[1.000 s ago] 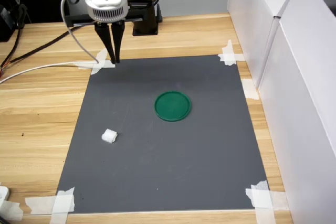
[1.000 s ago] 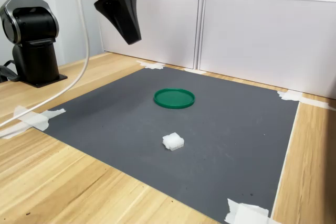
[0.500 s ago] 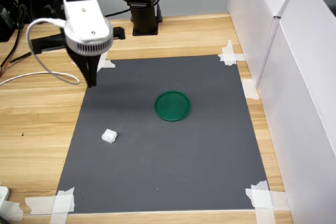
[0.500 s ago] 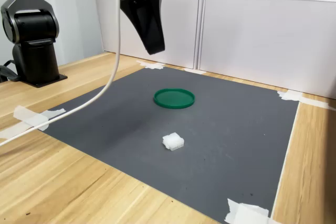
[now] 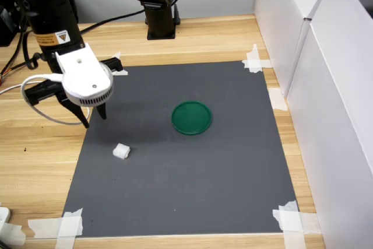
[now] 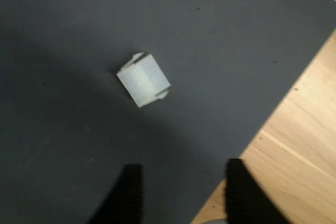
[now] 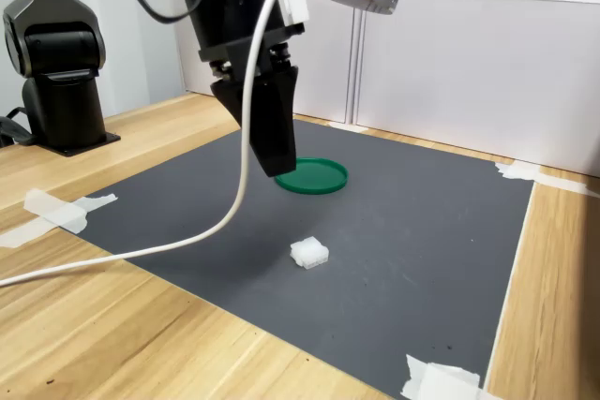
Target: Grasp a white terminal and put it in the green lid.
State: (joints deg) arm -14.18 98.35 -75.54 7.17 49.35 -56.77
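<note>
The white terminal [image 5: 120,151] is a tiny blocky piece lying on the dark mat near the first exterior view's left edge, also seen in the wrist view [image 6: 143,79] and the second exterior view [image 7: 309,252]. The flat green lid [image 5: 192,118] rests mid-mat with nothing in it; in the second exterior view the green lid [image 7: 319,176] is partly hidden behind the fingers. My gripper [image 5: 95,119] hangs open above the mat's left edge, short of the terminal and apart from it. The wrist view shows the gripper [image 6: 184,192] with both black fingers [image 6: 128,195] spread and nothing between them.
The grey mat [image 5: 204,173] is taped at its corners onto a wooden table [image 5: 35,155]. White panels [image 5: 326,86] wall the first exterior view's right side. The arm's black base [image 5: 154,4] stands at the back. A white cable [image 7: 187,245] trails from the wrist across the mat's edge.
The gripper has travelled from the mat's far left corner along the left edge toward the terminal and come lower. Its fingers, together before, now stand apart.
</note>
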